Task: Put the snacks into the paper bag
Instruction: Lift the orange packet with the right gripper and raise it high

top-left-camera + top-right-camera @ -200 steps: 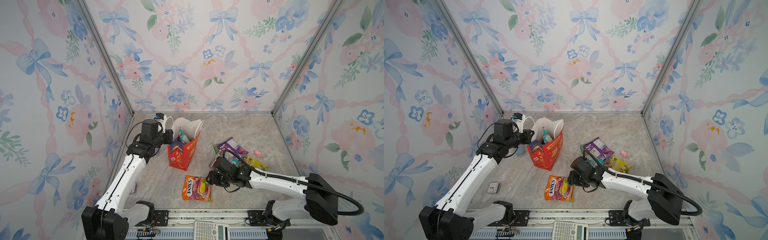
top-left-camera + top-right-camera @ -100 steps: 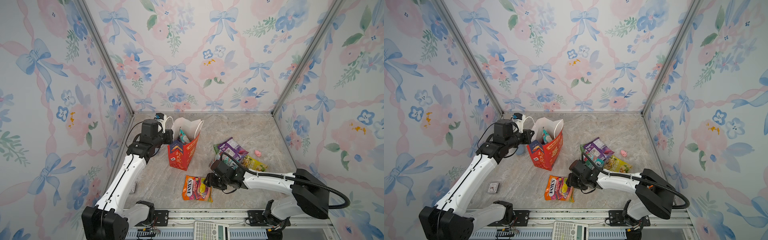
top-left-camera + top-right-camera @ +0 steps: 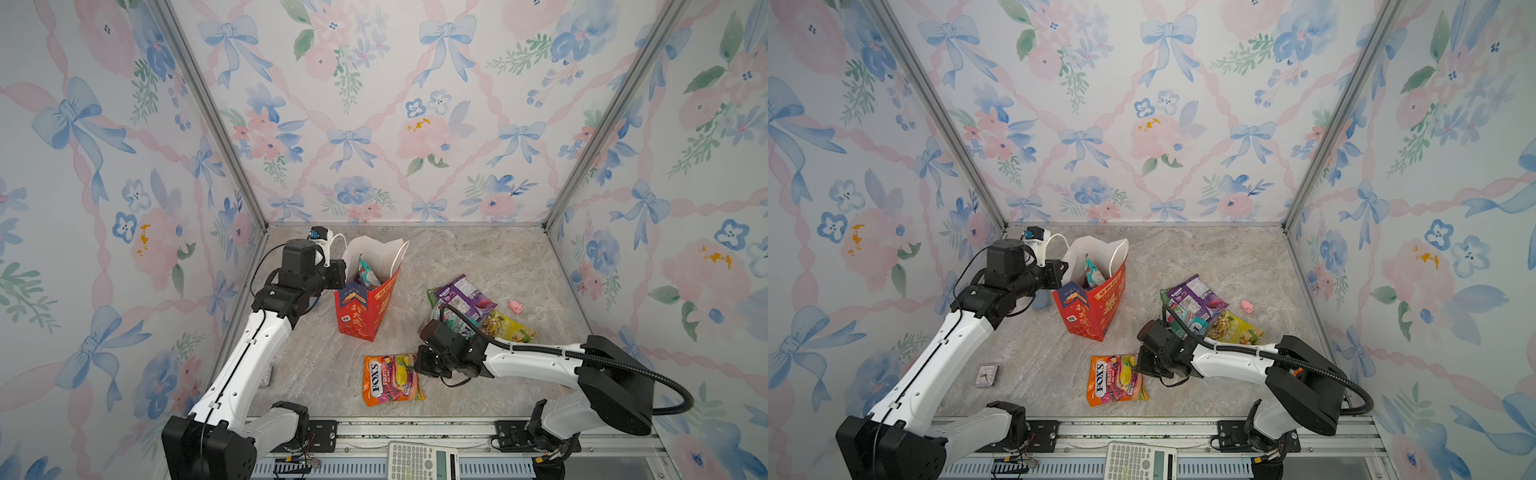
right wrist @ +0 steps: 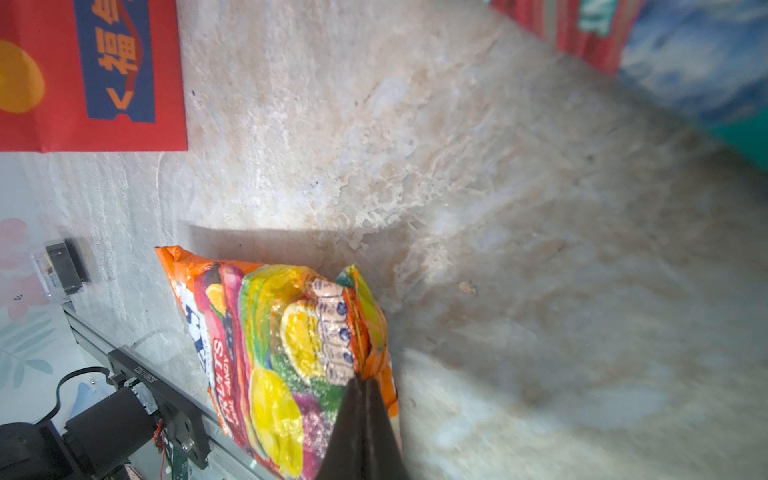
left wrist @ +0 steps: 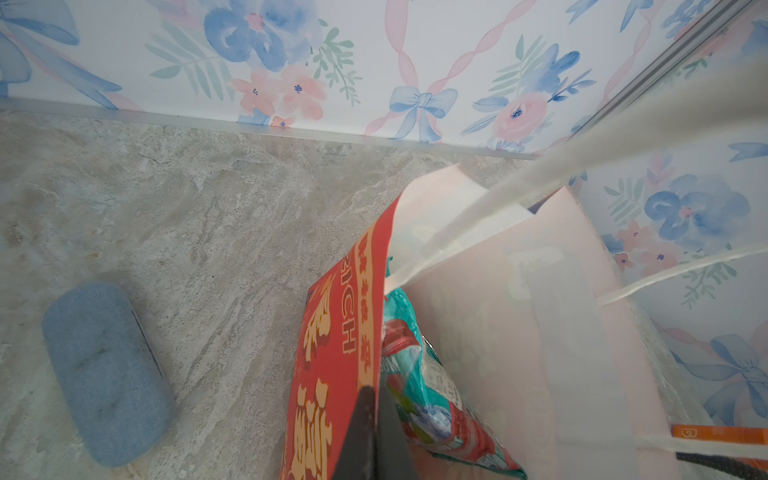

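Grasp step, by the look of it. Nearest, on the desk [image 3: 457, 257]: right gripper [image 4: 360, 386] shut tight on the edge of the orange packet [image 3: 392, 378], not yet lifted. Further back: left gripper [image 5: 372, 395] pinched shut on the red wall of the upright paper bag [image 3: 365, 316], teal packet [image 3: 368, 274] inside; purple packet [image 3: 465, 297] and yellow packet [image 3: 505, 328] loose off to the right. Next, likely: lift, clear the rim, release over the opening.

red paper bag [image 3: 374, 309]: upright, teal packet [image 3: 368, 272] inside | orange FOX'S packet [image 3: 390, 379]: lying nearby
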You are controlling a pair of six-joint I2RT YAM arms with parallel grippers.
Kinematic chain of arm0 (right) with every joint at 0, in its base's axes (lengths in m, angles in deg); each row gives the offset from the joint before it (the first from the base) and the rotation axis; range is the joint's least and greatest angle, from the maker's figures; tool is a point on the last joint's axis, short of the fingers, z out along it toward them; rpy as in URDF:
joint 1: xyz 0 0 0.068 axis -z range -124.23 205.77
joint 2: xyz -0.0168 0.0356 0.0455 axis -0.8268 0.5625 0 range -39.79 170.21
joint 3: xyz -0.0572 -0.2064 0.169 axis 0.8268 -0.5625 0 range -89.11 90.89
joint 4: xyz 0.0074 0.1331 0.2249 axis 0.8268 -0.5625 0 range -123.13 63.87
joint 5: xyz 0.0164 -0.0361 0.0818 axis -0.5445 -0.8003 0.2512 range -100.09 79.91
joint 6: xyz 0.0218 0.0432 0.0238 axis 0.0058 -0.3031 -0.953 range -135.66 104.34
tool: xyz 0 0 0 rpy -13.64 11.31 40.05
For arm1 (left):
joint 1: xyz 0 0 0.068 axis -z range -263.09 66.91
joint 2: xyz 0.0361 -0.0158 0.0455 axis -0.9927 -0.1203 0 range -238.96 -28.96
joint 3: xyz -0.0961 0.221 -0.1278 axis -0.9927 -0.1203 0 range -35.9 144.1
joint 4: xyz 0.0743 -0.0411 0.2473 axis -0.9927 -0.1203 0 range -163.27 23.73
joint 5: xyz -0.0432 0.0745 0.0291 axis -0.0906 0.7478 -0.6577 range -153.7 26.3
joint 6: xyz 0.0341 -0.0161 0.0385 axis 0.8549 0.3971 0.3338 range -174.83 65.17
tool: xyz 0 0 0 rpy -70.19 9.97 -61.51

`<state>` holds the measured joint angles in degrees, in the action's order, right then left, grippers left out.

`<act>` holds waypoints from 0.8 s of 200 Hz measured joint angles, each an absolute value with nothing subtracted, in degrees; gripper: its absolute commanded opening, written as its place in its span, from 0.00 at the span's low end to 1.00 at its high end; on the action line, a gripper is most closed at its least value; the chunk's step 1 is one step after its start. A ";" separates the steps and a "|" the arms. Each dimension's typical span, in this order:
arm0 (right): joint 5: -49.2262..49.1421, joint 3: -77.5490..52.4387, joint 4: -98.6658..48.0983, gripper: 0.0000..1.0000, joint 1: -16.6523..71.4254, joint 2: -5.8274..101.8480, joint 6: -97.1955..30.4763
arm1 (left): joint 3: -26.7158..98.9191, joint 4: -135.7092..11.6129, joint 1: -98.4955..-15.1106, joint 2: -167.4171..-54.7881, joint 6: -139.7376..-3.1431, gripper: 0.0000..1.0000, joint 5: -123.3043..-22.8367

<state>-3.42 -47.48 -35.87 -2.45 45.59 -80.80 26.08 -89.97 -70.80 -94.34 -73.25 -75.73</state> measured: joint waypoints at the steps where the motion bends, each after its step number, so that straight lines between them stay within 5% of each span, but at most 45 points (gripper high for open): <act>1: -3.44 -47.48 -35.87 0.00 -2.45 45.59 -80.80 | 26.08 -89.97 -70.80 -94.37 -73.25 0.00 -75.73; 40: -4.95 -47.48 -36.64 0.00 -2.38 43.56 -80.35 | 26.08 -89.97 -70.80 -94.37 -73.25 0.00 -75.75; 49: -5.19 -47.46 -36.85 0.12 -2.34 43.12 -80.11 | 26.08 -89.97 -70.80 -94.37 -73.25 0.00 -75.75; 59: -5.38 -47.48 -37.03 0.39 -2.03 42.86 -79.89 | 26.08 -89.97 -70.80 -94.34 -73.25 0.00 -75.73; 67: -5.45 -47.48 -37.14 0.49 -1.99 42.84 -79.71 | 26.08 -89.97 -70.80 -94.37 -73.25 0.00 -75.75; 111: -5.12 -47.13 -37.44 0.62 -1.99 43.67 -78.49 | 26.08 -89.97 -70.80 -94.37 -73.25 0.00 -75.75; 160: -4.29 -44.03 -38.17 0.61 -2.62 49.20 -77.55 | 26.08 -89.99 -70.82 -94.37 -73.23 0.00 -75.73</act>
